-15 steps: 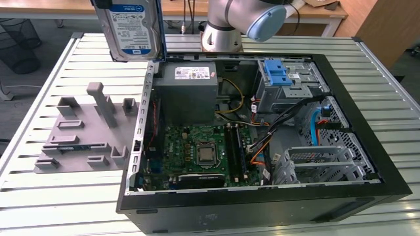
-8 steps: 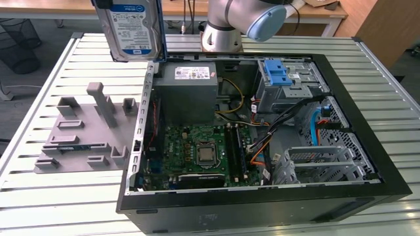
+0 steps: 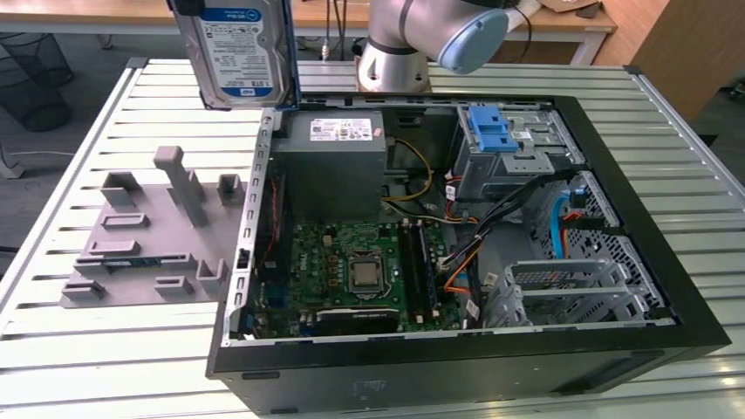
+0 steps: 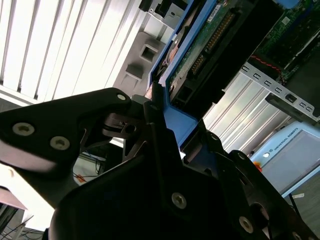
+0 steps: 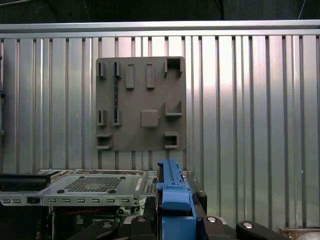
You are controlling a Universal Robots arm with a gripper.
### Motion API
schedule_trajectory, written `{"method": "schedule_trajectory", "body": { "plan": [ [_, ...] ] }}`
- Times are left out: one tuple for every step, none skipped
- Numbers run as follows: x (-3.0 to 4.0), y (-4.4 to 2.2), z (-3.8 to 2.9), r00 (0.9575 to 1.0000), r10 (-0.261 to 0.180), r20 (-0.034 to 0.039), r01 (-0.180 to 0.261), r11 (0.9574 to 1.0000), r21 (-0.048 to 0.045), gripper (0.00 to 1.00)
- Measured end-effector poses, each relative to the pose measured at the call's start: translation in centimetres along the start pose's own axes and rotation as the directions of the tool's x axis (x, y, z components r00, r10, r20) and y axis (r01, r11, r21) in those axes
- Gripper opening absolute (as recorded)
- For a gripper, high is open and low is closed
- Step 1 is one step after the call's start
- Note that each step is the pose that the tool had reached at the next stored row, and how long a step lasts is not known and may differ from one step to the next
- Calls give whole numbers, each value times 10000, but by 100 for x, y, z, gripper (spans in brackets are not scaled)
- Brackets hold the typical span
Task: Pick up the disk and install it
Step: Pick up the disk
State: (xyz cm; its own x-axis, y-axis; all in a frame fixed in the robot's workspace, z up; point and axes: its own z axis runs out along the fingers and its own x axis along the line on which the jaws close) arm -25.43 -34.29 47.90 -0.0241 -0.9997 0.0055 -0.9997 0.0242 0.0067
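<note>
The disk (image 3: 239,52) is hanging upright in the air at the top of the exterior view, its white-and-blue label facing the camera and its lower edge showing just above the far corner of the computer case (image 3: 652,262) on the exterior view's left. The gripper (image 5: 175,220) is clamping it from above. In both wrist views the black fingers (image 4: 162,160) are pressing on either side of the blue carrier frame (image 5: 174,192), so the jaws are closed on the disk's carrier and not on the bare drive. The carry looks well under way, and the install is not yet begun. The grip is sitting on a thin plastic edge, so the sound way is to be moving slowly and holding the disk plumb, since a swing could work it loose. The grey power-supply box (image 3: 338,157) is standing just below the disk, inside the case wall, and needs clearance. Further in, loose cables (image 3: 512,209) are crossing between the motherboard (image 3: 349,262) and the drive bay (image 3: 524,166) with its blue latch (image 3: 495,131), and could snag the carrier. An open metal cage (image 3: 570,292) is lying near the case's front, well apart from the disk. Outside the case, the grey fixture plate (image 5: 140,105) is resting on the slatted table (image 3: 70,349).
</note>
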Motion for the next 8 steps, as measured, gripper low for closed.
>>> {"method": "schedule_trajectory", "body": {
  "plan": [
    [0,-4,0,10000,0,0,0,10000,0,36],
    [0,-7,0,10000,0,0,0,10000,0,36],
    [0,-9,0,10000,1,0,-1,10000,1,36],
    [0,-12,0,10000,0,0,0,10000,0,36],
    [0,-14,0,10000,0,0,0,10000,0,36],
    [0,-17,0,10000,0,0,0,10000,0,36],
    [-1,-19,0,10000,1,0,-1,10000,0,36],
    [0,-22,0,10000,0,0,0,10000,0,36]
  ]
}}
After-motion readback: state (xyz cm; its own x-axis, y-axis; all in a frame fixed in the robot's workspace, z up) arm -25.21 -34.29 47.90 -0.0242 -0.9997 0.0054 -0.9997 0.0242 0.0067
